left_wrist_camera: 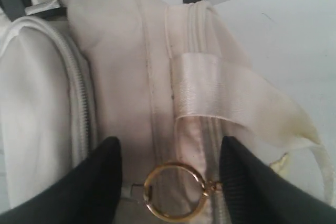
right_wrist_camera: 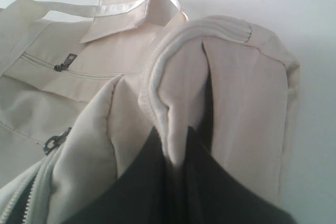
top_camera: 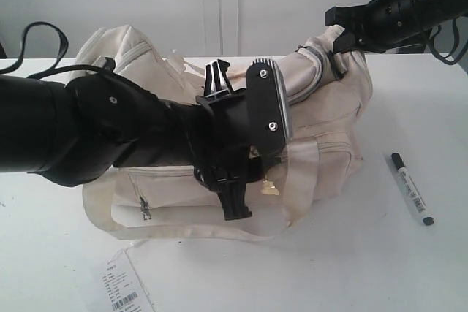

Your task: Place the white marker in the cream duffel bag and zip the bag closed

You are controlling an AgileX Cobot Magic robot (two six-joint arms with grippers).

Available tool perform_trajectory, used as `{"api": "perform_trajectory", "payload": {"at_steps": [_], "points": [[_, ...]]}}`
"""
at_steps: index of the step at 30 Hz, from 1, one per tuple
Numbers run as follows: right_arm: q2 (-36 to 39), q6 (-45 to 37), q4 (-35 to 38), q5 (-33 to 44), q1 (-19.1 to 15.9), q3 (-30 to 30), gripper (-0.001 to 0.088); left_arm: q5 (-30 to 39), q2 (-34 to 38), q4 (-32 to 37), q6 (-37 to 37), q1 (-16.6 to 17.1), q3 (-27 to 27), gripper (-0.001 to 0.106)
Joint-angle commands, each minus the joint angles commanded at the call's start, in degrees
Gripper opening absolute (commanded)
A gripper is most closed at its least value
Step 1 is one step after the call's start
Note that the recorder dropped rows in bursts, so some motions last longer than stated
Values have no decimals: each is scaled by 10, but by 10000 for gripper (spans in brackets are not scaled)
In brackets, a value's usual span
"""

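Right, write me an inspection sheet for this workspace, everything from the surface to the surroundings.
Surface: white table, plain and flat.
Job's things: cream duffel bag lies on the table; the white marker lies on the table beside the bag's right end, outside it.
Clutter: paper barcode tag near the front edge.
Grippers: left claw open, one finger on each side of the gold ring on the bag's front; right claw shut on a fold of fabric at the bag's end.
Cables: black cable loops behind the left arm.
Surroundings: pale wall behind the table; nothing else seen.
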Motion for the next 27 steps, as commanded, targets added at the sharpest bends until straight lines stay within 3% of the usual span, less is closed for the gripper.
{"api": "perform_trajectory", "payload": {"at_steps": [6,20,24,26,27], "points": [[0,0,0,0,0,0,0,-9,0,-21,0,0,0,-2],[0,0,0,0,0,0,0,-17,-65,-188,0,0,0,0],[0,0,0,0,0,0,0,-15,-71,-295,3,0,0,2],[0,0,0,0,0,0,0,-18,-71,-370,36,0,0,72],[0,0,0,0,0,0,0,-17,-71,-370,50,0,2,150]]}}
